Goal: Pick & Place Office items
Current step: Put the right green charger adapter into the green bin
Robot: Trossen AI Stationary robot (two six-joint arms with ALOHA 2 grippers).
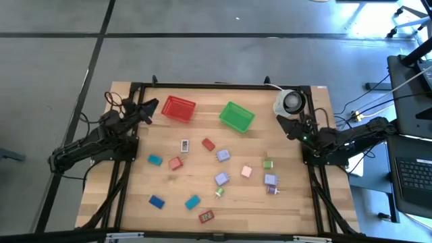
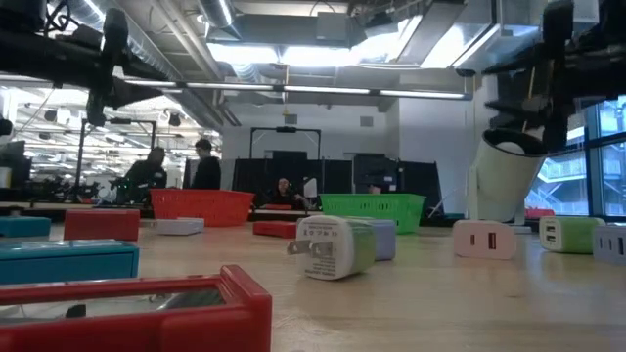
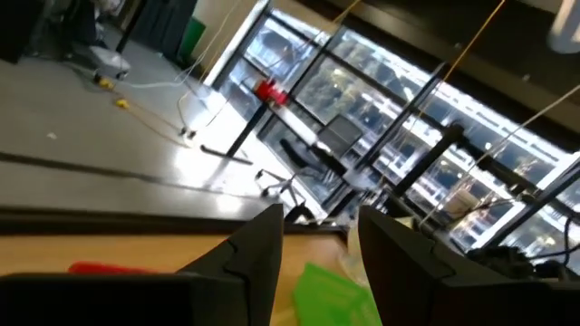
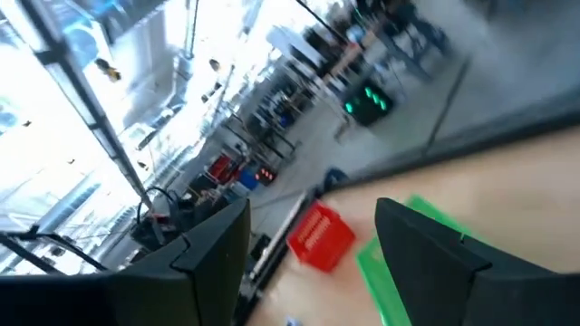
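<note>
The office items are small blocky pieces scattered flat on the middle of the table: a white one (image 1: 185, 145), red ones (image 1: 208, 144) (image 1: 206, 216), teal (image 1: 154, 160), blue (image 1: 156, 201), lavender (image 1: 222, 156), pink (image 1: 246, 171) and green (image 1: 268, 164). In the low view a white-and-green plug piece (image 2: 333, 246) lies on its side. My left gripper (image 1: 150, 106) (image 3: 317, 249) hovers open at the table's far left, beside the red basket. My right gripper (image 1: 283, 125) (image 4: 313, 231) hovers open at the far right, near the white container. Neither holds anything.
A red mesh basket (image 1: 179, 108) and a green mesh basket (image 1: 237, 116) stand side by side near the table's far edge. A white round container (image 1: 291, 102) stands at the far right corner. A black frame (image 1: 223, 86) runs along the table's edges. People stand in the room beyond.
</note>
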